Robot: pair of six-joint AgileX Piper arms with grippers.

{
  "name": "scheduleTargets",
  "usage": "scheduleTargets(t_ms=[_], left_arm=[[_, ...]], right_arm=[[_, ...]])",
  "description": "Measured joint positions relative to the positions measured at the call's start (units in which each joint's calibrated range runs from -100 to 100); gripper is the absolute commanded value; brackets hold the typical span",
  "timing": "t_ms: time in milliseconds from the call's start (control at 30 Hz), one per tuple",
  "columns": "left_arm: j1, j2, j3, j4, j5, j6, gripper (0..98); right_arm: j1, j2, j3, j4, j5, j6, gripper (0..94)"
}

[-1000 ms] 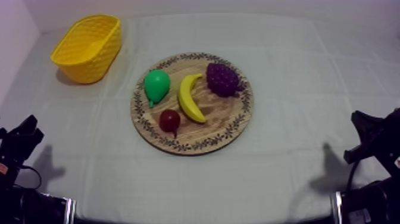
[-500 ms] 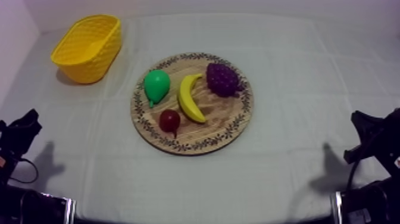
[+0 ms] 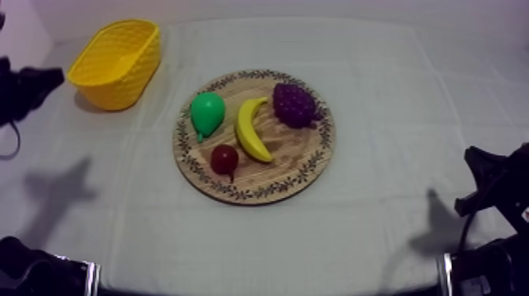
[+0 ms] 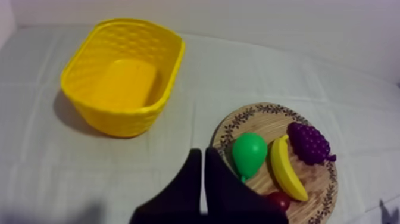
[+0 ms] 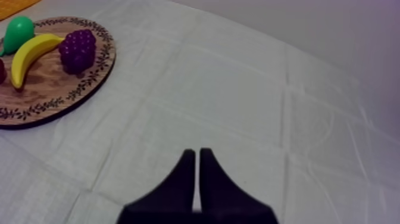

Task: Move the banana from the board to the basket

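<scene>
The yellow banana [image 3: 252,130] lies in the middle of the round wooden board [image 3: 293,156], between a green pear [image 3: 207,112] and purple grapes [image 3: 295,105]. The yellow basket [image 3: 118,63] stands at the far left, with nothing inside. My left gripper [image 3: 49,80] hangs raised just left of the basket, well apart from the board. In the left wrist view its fingers lie together as a narrow wedge [image 4: 199,159], shut on nothing, between the basket [image 4: 122,74] and the banana [image 4: 287,173]. My right gripper [image 3: 476,161] rests low at the right; its fingers [image 5: 196,156] are shut over bare cloth.
A small red fruit [image 3: 224,159] lies on the board's near side, close to the banana's lower end. Grey-white cloth spreads around the board, with free room to its right and front. The table's left edge runs just beyond the basket.
My left arm has lifted from the lower left and swung up to the far left, beside the basket. The fruit, board, basket and right arm have not moved.
</scene>
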Motion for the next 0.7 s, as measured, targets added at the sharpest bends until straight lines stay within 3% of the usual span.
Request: scheduleTargets(t_ms=[133,533,700], left_arm=[[0.0,9.5,-12.0,1.60,5.9,-1.6,0.1],[0.0,34.8,-43.3,9.83,19.0,-9.7,0.1],[2.5,41.2,-50.4,10.92,20.1,-10.9,0.1]], right_arm=[[0.0,0.0,0.0,0.0,0.0,0.0,0.3],[0.0,0.0,0.0,0.0,0.0,0.0,0.3],[0.0,0.0,0.0,0.0,0.0,0.0,0.3]])
